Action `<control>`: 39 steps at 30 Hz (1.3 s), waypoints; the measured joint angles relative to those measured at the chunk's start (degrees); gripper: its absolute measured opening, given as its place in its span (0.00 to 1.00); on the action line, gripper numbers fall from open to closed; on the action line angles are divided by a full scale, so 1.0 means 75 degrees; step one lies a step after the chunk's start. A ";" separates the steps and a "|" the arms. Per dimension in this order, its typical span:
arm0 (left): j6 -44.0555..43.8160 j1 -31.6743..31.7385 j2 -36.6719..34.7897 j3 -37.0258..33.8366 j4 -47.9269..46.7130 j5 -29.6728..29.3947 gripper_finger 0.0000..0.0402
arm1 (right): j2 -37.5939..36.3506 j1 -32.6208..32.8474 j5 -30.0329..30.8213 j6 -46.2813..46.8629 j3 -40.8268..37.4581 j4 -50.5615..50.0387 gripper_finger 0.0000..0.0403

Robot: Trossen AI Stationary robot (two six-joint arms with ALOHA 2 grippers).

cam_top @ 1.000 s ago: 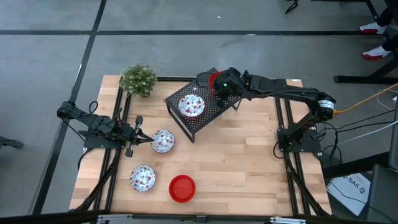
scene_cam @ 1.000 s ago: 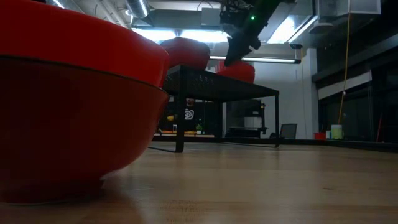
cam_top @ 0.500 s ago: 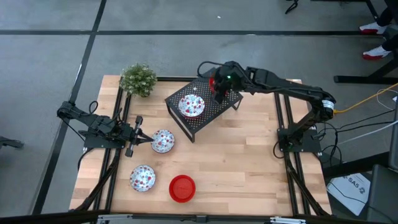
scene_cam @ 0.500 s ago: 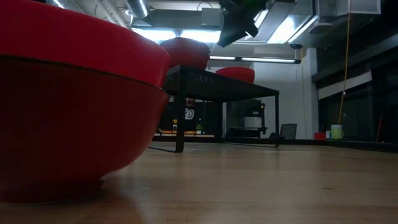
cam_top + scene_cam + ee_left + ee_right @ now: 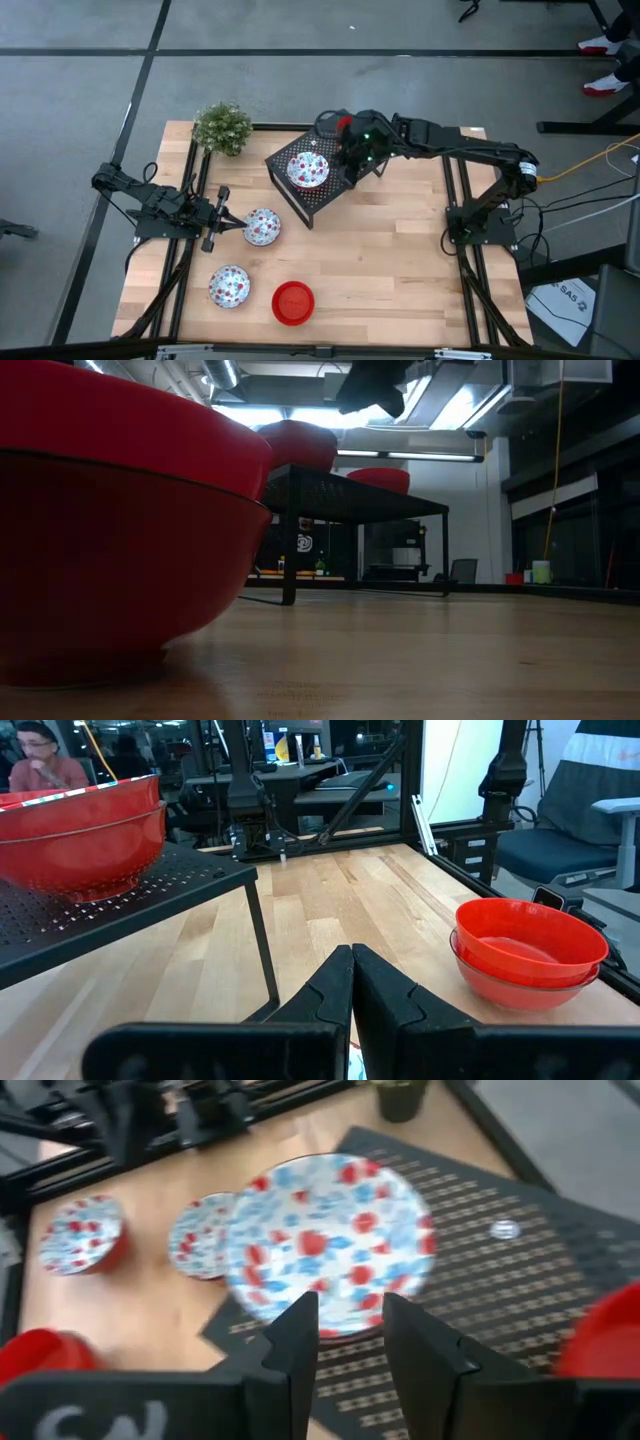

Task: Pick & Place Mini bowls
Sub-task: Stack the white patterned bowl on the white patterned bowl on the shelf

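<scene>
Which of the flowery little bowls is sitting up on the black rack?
The speckled bowl on the black mesh rack, just beside the right hand. The other two speckled bowls sit on the wooden table.

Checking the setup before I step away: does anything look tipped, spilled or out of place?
Nothing stands out. The bowls sit upright: a speckled one and a red one on the black rack, two speckled and a red on the table.
</scene>
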 joint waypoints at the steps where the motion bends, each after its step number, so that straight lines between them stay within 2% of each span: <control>1: 0.0000 0.0001 0.0001 0.0000 0.0000 0.0001 0.01 | 0.0000 0.0108 -0.0023 0.0057 0.0000 -0.0003 0.28; 20: -0.0001 0.0001 -0.0001 -0.0001 0.0001 0.0000 0.01 | 0.0003 0.2382 -0.0032 0.0733 -0.0020 -0.0560 0.28; 26: -0.0003 0.0003 -0.0002 -0.0001 0.0168 -0.0681 0.01 | 0.0003 0.2790 -0.0023 0.1236 -0.0026 -0.0957 0.28; 36: 0.0216 0.0003 -0.0002 -0.0001 0.0175 -0.0801 0.01 | 0.0006 0.3144 -0.0013 0.1380 -0.0029 -0.1158 0.28; 39: 0.0700 0.0003 -0.0002 -0.0001 0.0176 -0.0805 0.01 | 0.0009 0.3184 -0.0011 0.1398 -0.0029 -0.1157 0.28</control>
